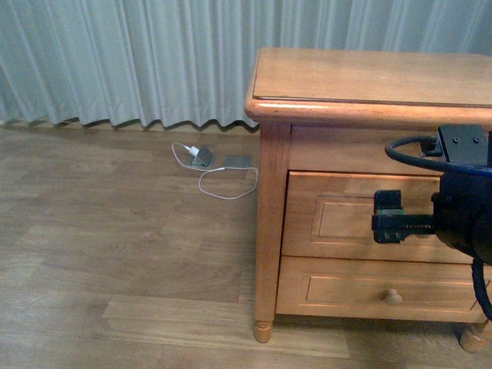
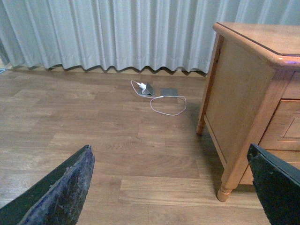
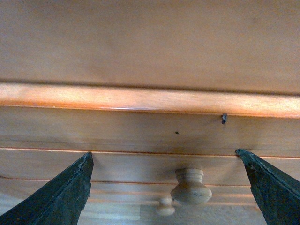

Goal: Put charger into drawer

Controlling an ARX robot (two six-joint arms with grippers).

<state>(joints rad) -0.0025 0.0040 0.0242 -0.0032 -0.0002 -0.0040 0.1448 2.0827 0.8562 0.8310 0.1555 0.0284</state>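
- Charger: visible in the front and left wrist views; on the floor left of the dresser, not in either gripper.
- Likely handling, as a judgement only: light, rigid block with smooth, somewhat slippery faces and a floppy trailing cable. Best pinched across the block's flat body, not by the cable, which would swing and snag on the drawer edge.
- Wide upper drawer with recessed honey-coloured wooden panel front (image 1: pixel 338 215): fully shut, so nothing can go in yet.
- Round pale wood knob (image 3: pixel 190 185): the only place to take hold of the drawer; hard, smooth and rounded, so needs a firm squeeze behind its bulge to avoid slipping off. Hidden behind the arm in the front view.
- Right gripper (image 3: pixel 164 153): spread wide, empty, close to the drawer front with the knob lying between its two dark fingers (image 3: pixel 61 197), not touching. Seen in the front view (image 1: pixel 388 217) at upper-drawer height.
- Left gripper (image 2: pixel 168 147): also spread wide, holding nothing, hanging over the floor to the left of the dresser, well apart from it.
- Lower drawer with smaller knob (image 1: pixel 393 296): shut, not the target.
- Honey-coloured wooden dresser (image 1: pixel 369 77): on the right, standing on turned feet.
- White plug with thin white looped cable (image 1: pixel 201 157) beside flat grey plates (image 1: pixel 238 162): on the far floor, left of the dresser; the task's item.
- Brown wood-plank floor (image 1: pixel 115 254) and pale grey pleated curtain (image 1: pixel 154 54) behind.
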